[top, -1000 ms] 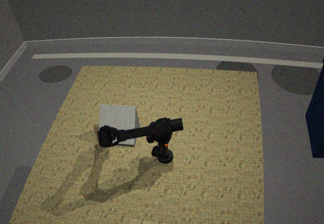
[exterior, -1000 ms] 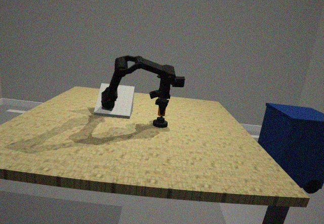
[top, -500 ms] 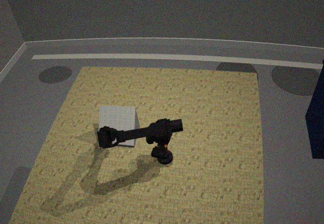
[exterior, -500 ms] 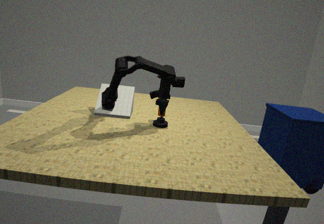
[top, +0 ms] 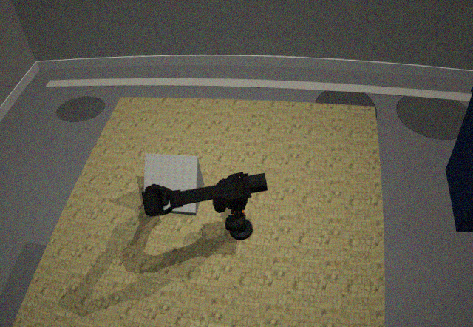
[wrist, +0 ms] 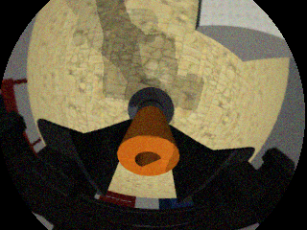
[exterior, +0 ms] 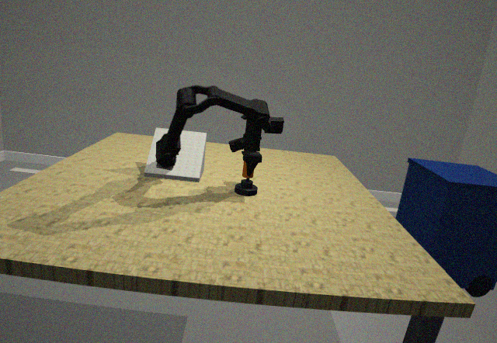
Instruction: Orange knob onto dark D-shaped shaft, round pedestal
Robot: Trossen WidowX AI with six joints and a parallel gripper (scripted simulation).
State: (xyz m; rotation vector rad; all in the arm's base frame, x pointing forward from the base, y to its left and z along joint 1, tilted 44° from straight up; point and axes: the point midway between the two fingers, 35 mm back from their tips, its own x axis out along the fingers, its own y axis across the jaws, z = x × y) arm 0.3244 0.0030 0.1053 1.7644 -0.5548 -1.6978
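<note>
The orange knob point(exterior: 244, 171) point(wrist: 150, 129) is upright between the fingers of my gripper point(exterior: 248, 173) point(wrist: 150, 126), which is shut on it. In the top view only a sliver of the knob point(top: 242, 211) shows behind the dark arm. The wrist view looks onto its top, where the D-shaped opening shows. The round dark pedestal point(top: 247, 233) point(exterior: 245, 190) point(wrist: 151, 92) stands directly below the knob. In the exterior view a little dark shaft shows in the small gap between knob and pedestal. The shaft's flat side and the knob's lower hole are hidden.
A white sloped block point(top: 171, 170) point(exterior: 190, 154) stands on the yellow table point(top: 305, 201) point(exterior: 321, 226) beside the arm's base. A blue cabinet point(top: 462, 186) point(exterior: 433, 211) stands off the table's right side.
</note>
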